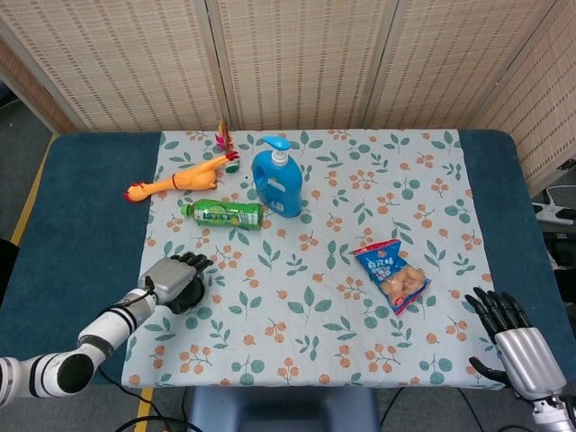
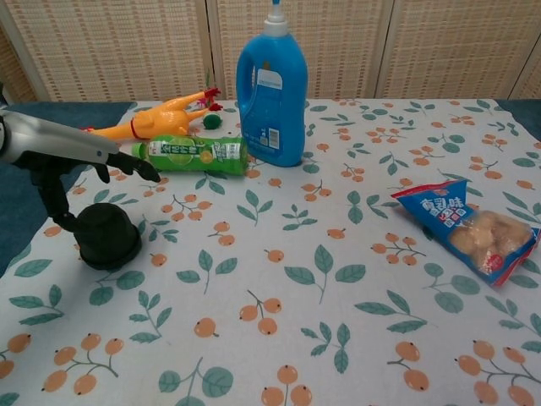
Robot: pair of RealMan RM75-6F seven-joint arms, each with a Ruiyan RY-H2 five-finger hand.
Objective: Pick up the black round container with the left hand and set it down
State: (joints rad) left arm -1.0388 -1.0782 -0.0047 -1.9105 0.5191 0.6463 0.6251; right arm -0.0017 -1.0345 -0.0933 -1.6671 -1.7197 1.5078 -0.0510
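Note:
The black round container (image 2: 107, 238) stands on the floral cloth near its front left; in the head view its right part (image 1: 189, 303) shows beside my hand. My left hand (image 1: 176, 277) hovers over it, and the chest view shows the fingers (image 2: 127, 165) stretched out above the lid with a gap. The thumb reaches down along the container's left side; I cannot tell if it touches. The container rests on the cloth, not gripped. My right hand (image 1: 517, 347) hovers open at the front right, off the cloth, holding nothing.
A blue pump bottle (image 2: 272, 93) stands at the back centre. A green bottle (image 2: 193, 154) lies in front of it, just behind my left hand. A rubber chicken (image 2: 144, 125) lies at the back left and a snack bag (image 2: 473, 233) on the right.

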